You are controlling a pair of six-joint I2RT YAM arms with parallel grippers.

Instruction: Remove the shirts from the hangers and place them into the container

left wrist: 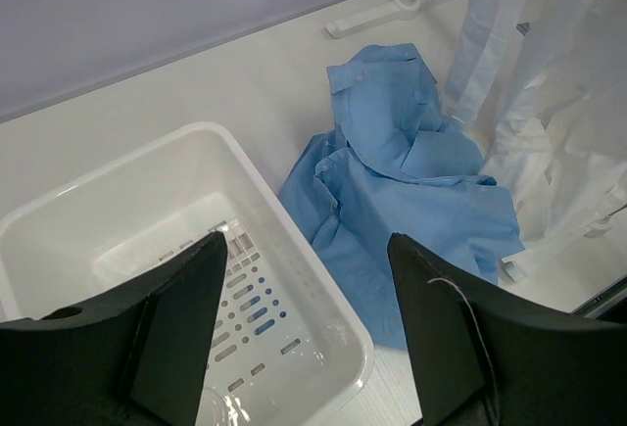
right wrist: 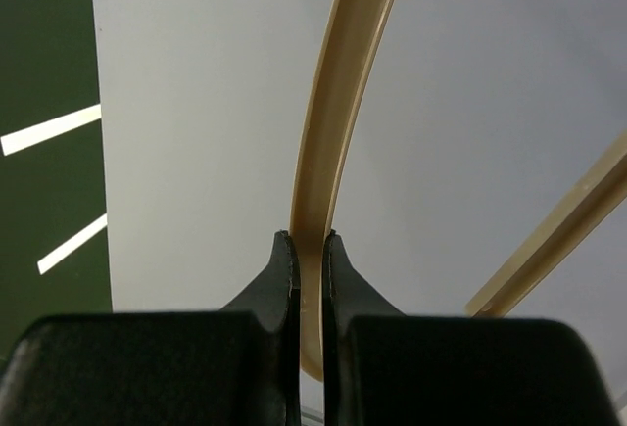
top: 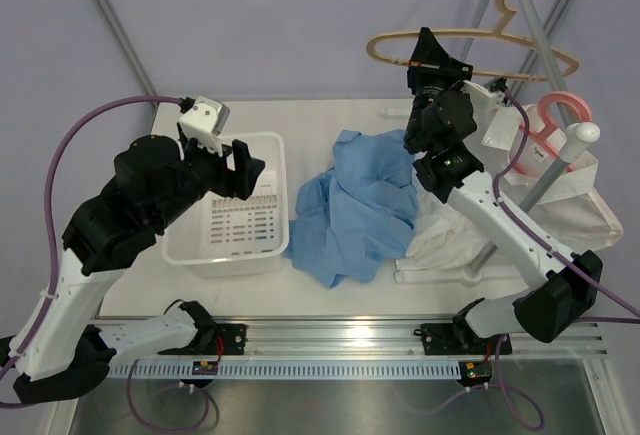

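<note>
From above: pinching tan hanger [top: 383,43] aloft with right hand [top: 422,47], holding left hand [top: 228,170] spread over white tub [top: 272,150] (light blue shirt [top: 350,215] crumpled beside it on worktop [top: 300,115]). Left wrist: spread above tub. Right wrist: clamping hanger.

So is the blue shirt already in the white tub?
No, the blue shirt lies crumpled on the table beside the tub, not inside it.

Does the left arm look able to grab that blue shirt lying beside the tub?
Probably yes: the left gripper hangs open over the tub, and the blue shirt lies just beside it with nothing between.
</note>
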